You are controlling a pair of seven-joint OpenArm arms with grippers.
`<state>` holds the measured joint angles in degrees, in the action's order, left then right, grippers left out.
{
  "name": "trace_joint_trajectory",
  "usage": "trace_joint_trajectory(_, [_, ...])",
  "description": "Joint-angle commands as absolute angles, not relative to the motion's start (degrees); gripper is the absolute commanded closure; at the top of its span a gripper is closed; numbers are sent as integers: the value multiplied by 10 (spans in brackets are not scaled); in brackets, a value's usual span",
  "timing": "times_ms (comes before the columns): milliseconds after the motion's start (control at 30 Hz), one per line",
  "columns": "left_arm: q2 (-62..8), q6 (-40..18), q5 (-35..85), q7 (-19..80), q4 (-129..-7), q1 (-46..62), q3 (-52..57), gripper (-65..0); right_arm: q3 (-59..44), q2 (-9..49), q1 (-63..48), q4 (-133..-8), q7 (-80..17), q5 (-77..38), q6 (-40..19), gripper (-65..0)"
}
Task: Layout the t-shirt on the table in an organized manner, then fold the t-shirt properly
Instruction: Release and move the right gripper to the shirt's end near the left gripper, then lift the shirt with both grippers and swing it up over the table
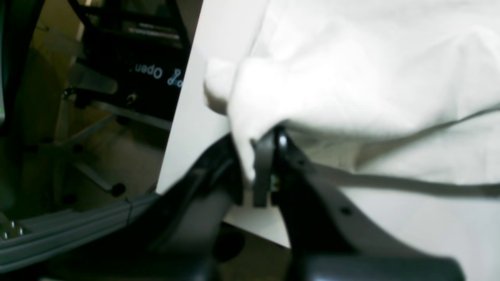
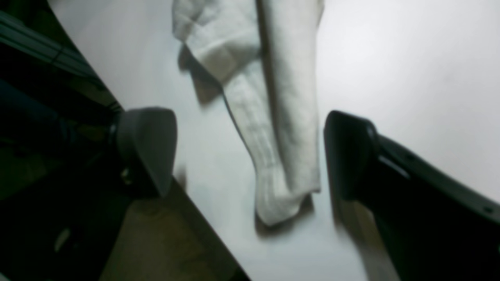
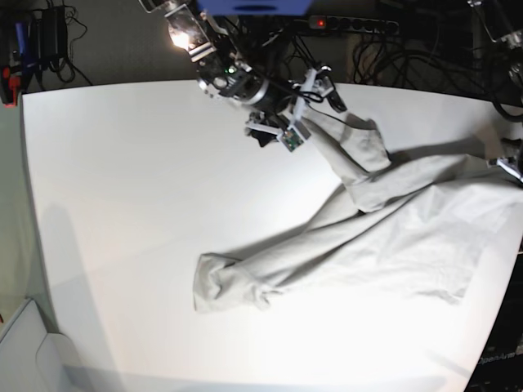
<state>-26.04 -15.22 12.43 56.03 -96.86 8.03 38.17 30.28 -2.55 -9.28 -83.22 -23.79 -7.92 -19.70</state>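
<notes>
Rumpled t-shirt [image 3: 384, 237] on white table [image 3: 122, 180]

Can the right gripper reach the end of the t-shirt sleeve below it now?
Probably yes. The right gripper is open, its fingers either side of the t-shirt sleeve lying on the table, not yet closed on it.

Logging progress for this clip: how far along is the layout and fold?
Early. Nothing looks finished: the t-shirt lies rumpled and twisted across the table, with no fold made. In hand: the left pincer is shut on a bunch of cloth near the table edge, while the right pincer hangs open over a bunched strip of cloth near the far edge. Left: spreading it flat, then all the folding.
</notes>
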Motion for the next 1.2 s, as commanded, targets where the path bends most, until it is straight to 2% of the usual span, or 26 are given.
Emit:
trace_joint_trajectory(0, [-273, -149, 124, 549, -979, 75, 387, -4, 305, -31, -91, -838, -233, -84, -200, -589])
trace_joint_trajectory(100, [-265, -149, 124, 549, -979, 75, 390, -4, 305, -37, -91, -837, -237, -84, -203, -593])
trace_joint_trajectory(267, [-263, -149, 124, 549, -979, 75, 390, -4, 301, -44, -91, -837, -238, -84, -265, -586])
trace_joint_trajectory(333, [-263, -149, 124, 549, -979, 75, 390, -4, 301, -44, -91, -837, -236, -84, -271, -544])
trace_joint_trajectory(400, [-263, -149, 124, 549, -979, 75, 390, -4, 301, -44, -90, -838, -235, -84, -271, -437])
trace_joint_trajectory(567, [-263, -149, 124, 549, -979, 75, 391, -4, 300, -28, -61, -818, -262, -83, -269, -21])
trace_joint_trajectory(600, [-262, -149, 124, 549, -979, 75, 391, -4, 300, -27, -48, -805, -279, -83, -269, 0])
trace_joint_trajectory(800, [-248, -149, 124, 549, -998, 82, 391, -4, 298, -10, -15, -786, -323, -83, -269, 0])
trace_joint_trajectory(1167, [-211, -149, 125, 549, -1042, 102, 391, -4, 121, 63, -41, -1008, -390, -83, -269, 0])
